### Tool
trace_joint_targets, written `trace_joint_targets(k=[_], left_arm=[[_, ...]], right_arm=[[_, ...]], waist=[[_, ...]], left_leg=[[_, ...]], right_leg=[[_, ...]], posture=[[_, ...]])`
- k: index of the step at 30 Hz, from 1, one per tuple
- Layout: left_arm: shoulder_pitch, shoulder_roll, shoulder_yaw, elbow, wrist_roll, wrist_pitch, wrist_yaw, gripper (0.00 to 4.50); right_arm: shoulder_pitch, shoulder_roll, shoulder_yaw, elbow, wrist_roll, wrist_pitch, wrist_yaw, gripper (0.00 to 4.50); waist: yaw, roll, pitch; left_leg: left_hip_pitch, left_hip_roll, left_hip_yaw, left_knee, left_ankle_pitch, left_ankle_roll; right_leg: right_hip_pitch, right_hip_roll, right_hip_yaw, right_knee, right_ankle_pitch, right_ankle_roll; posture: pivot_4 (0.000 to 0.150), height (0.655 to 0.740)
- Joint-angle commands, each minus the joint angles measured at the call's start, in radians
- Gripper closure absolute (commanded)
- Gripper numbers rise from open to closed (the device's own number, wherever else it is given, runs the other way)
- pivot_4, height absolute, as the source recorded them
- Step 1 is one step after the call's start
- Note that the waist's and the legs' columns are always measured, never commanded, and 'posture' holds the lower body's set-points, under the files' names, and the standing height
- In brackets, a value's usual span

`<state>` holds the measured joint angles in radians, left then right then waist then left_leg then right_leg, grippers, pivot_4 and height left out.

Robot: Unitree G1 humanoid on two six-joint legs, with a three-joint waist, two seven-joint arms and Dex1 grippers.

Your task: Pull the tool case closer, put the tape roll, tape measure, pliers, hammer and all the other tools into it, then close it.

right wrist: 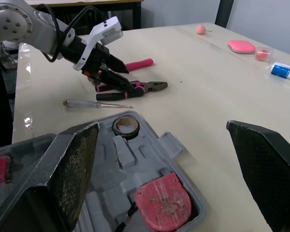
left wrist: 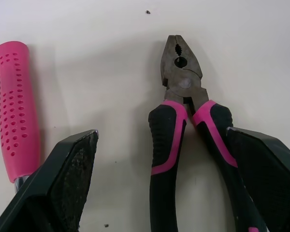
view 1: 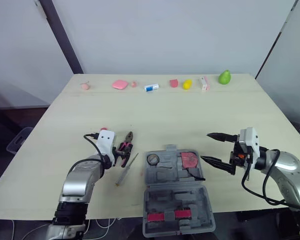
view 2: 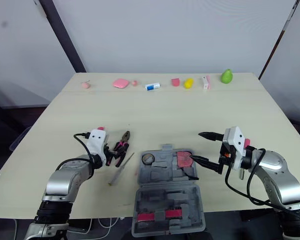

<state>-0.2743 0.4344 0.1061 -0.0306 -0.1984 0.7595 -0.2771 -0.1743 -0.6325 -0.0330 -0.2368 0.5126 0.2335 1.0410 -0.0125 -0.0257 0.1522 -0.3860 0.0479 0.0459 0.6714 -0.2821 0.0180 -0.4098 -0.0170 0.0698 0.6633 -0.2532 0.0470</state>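
1. The open grey plastic tool case [view 1: 165, 176] sits at the near edge of the pale wooden worktop [view 1: 190, 115], within easy reach of both arms. The brown tape roll [view 1: 153, 159] and red tape measure [view 1: 189, 159] are already in its tray.
2. The black-and-pink-handled pliers [view 1: 126, 146] lie flat on the worktop just left of the case, nose pointing away. A clear-handled screwdriver [view 1: 126, 171] lies beside them, and a pink dimpled handle [left wrist: 14, 116] (hammer, I'd guess) is on the other side.
3. Left pincer [left wrist: 160, 137] is down low with its fingers apart, straddling the pliers' handles. Looks lined up for a grab.
4. Right pincer [view 1: 205, 146] hangs wide apart and empty just right of the case, level with the tape measure, forearm angled inward.
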Motion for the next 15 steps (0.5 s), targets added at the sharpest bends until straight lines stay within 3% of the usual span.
trace_joint_targets(k=[1,15], left_arm=[[-0.030,-0.010,-0.020,0.028,0.031,0.005,0.024,0.00],[-0.047,-0.061,-0.001,0.001,0.047,-0.004,0.079,0.00]], right_arm=[[-0.009,0.010,0.004,-0.015,-0.007,-0.027,0.006,0.05],[-0.002,0.038,0.017,-0.001,-0.028,-0.050,0.003,0.05]], waist=[[0.001,0.000,0.000],[0.001,0.000,0.000]], left_leg=[[0.000,0.000,0.000,0.000,0.000,0.000],[-0.001,0.000,-0.001,0.002,0.000,0.000]], right_leg=[[0.000,0.000,0.000,0.000,0.000,0.000],[0.000,0.000,0.000,0.000,0.001,0.001]], posture=[[0.150,0.7400],[0.150,0.7400]])
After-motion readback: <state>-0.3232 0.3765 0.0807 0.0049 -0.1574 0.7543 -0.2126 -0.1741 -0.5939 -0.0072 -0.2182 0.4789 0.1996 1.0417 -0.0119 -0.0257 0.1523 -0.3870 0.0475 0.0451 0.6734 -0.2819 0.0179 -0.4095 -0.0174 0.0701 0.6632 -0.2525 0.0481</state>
